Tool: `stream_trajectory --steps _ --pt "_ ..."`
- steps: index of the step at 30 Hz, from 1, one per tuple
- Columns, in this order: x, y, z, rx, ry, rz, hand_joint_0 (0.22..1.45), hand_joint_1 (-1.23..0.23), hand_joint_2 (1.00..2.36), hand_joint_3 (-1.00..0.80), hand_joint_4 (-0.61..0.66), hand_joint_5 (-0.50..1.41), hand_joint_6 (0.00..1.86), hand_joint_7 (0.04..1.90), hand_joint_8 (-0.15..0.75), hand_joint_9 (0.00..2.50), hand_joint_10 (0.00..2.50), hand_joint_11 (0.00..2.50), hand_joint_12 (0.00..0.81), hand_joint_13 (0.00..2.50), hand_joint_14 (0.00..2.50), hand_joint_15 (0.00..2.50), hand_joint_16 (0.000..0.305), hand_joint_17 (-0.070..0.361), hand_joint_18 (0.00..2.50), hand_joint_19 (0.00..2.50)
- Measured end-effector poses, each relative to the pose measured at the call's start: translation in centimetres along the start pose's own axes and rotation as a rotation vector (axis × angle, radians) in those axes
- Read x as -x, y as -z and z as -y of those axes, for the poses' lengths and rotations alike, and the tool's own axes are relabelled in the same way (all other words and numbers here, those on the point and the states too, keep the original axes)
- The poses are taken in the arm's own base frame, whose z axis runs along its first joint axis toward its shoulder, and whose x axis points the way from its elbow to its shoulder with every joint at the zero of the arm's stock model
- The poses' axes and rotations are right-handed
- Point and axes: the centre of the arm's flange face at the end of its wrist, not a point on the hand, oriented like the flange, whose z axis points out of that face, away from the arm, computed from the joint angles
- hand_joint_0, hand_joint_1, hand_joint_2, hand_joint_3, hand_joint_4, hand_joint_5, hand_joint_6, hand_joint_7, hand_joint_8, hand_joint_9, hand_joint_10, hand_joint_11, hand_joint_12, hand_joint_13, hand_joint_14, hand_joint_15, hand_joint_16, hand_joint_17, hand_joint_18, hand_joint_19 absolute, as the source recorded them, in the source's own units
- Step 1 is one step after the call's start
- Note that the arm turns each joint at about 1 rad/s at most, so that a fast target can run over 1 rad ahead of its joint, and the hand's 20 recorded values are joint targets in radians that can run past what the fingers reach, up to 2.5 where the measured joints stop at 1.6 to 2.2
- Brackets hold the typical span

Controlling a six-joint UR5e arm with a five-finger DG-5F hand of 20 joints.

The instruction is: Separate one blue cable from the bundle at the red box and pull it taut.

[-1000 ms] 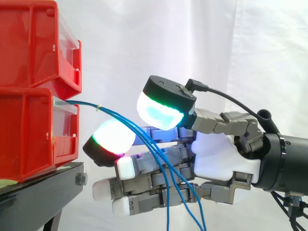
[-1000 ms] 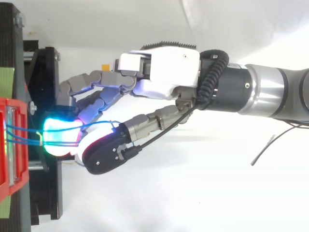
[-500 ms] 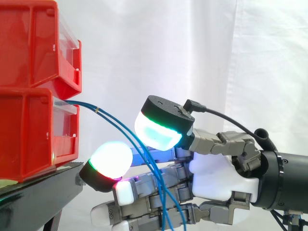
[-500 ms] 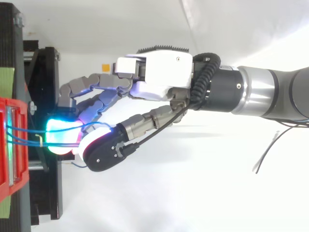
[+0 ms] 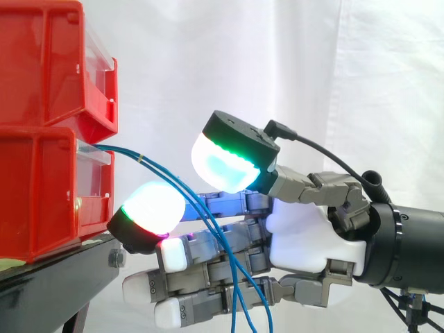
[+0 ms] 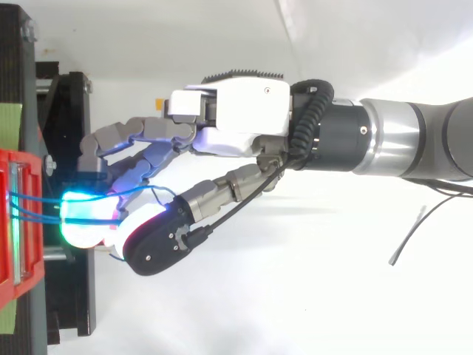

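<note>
White curtain (image 5: 312,83); blue cables (image 5: 128,155) down-right from red box (image 5: 41,187)

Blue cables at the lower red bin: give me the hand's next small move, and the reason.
The blue cables leave the lower red bin, sag through the open gap between the glowing pads and hang slack over the hand; none looks pinched yet. So probably the next move is to close those pads on a single cable.
</note>
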Motion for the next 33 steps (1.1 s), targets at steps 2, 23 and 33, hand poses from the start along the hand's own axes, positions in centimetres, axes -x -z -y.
stream_trajectory --steps 2,23,33 --pt "0.2 0.0 -0.1 0.0 0.001 -0.004 0.59 -0.69 1.01 -0.33 0.17 -0.16 0.53 1.16 0.322 0.75 0.01 0.68 0.346 0.7 0.01 0.4 0.035 0.079 0.53 0.38" --pt "1.2 -0.7 -1.3 0.01 0.006 -0.021 0.63 -0.69 1.02 -0.22 0.16 -0.21 0.79 0.85 0.32 0.77 0.01 0.74 0.344 0.72 0.01 0.41 0.035 0.079 0.56 0.4" --pt "1.2 -0.6 -1.2 0.0 0.004 -0.026 0.61 -0.7 1.01 -0.32 0.16 -0.21 0.88 0.85 0.326 0.8 0.01 0.77 0.349 0.74 0.01 0.43 0.035 0.079 0.58 0.41"
